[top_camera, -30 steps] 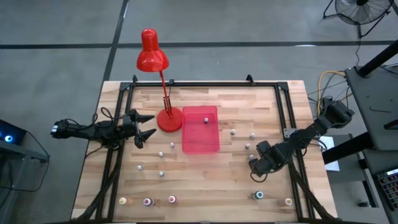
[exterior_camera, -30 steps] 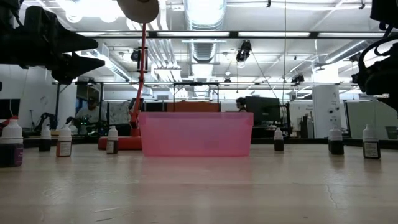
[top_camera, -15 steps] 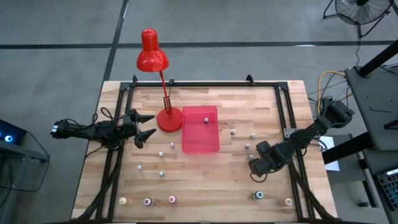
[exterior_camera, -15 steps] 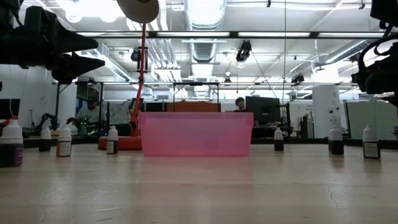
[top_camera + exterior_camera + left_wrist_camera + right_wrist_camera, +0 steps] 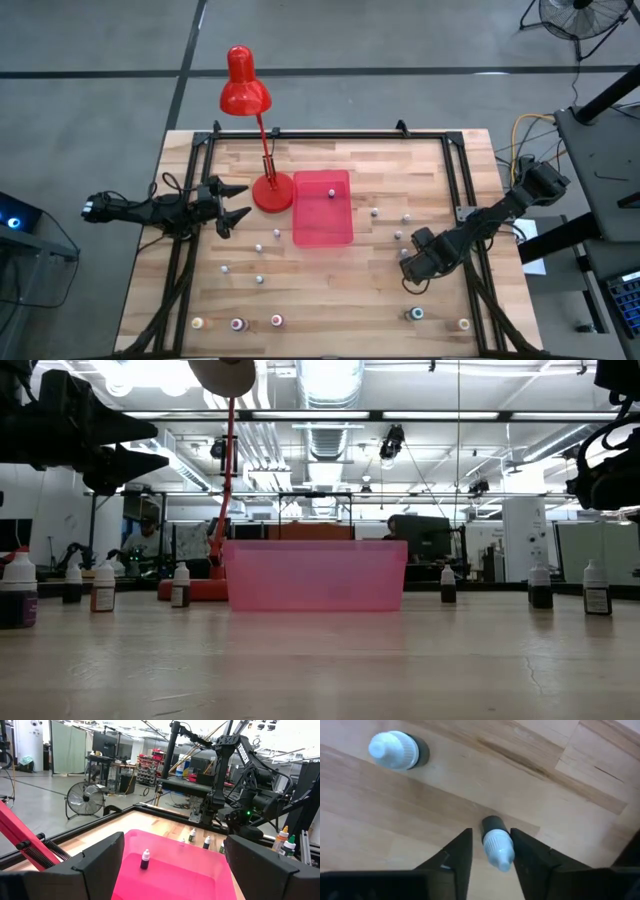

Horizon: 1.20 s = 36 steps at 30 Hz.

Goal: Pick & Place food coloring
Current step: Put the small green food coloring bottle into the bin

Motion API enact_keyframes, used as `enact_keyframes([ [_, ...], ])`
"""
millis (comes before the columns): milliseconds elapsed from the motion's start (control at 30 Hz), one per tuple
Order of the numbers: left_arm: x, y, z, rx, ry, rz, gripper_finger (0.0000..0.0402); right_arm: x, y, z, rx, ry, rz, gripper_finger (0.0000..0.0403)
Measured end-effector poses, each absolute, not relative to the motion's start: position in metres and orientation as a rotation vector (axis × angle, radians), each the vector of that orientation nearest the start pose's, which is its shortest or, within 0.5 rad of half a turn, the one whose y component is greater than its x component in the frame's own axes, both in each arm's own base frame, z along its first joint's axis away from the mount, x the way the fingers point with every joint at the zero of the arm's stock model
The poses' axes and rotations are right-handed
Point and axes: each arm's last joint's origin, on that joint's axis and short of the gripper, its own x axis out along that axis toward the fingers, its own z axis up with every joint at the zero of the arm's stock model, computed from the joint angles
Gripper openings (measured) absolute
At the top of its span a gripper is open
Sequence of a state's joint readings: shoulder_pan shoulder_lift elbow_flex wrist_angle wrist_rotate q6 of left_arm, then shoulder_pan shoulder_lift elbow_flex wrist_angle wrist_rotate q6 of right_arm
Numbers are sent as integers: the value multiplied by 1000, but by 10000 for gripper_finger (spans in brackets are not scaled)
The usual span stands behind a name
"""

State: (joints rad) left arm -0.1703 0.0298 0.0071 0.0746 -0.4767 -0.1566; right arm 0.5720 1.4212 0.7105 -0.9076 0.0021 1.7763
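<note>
Right pincer [image 5: 490,851] is closing around a bottle [image 5: 496,845] at lower right.

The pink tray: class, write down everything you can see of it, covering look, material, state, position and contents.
The pink tray is a translucent pink-red rectangular box with low upright walls, plastic by its look. It sits flat and open-topped near the middle of the wooden table, beside the red lamp's base; whether they touch cannot be told. One small white-capped food coloring bottle stands upright inside, toward the far end. No gripper touches the tray.
</note>
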Motion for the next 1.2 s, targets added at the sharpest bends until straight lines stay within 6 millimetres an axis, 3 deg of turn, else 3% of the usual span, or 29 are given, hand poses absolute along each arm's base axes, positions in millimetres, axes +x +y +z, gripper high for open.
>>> enact_keyframes([
  [233,97,-3,171,-172,-73,302,314,169,109,154,885,1384,-957,62],
  [467,97,-3,171,-172,-73,302,314,176,113,166,874,1391,-880,66],
  [633,97,-3,171,-172,-73,302,314,185,118,199,806,1422,-822,67],
  [867,97,-3,171,-172,-73,301,314,190,119,259,683,1480,-763,67],
  [1033,97,-3,171,-172,-73,301,314,202,108,297,656,1429,-678,67],
  [1200,97,-3,171,-172,-73,301,314,224,88,321,622,1361,-623,66],
])
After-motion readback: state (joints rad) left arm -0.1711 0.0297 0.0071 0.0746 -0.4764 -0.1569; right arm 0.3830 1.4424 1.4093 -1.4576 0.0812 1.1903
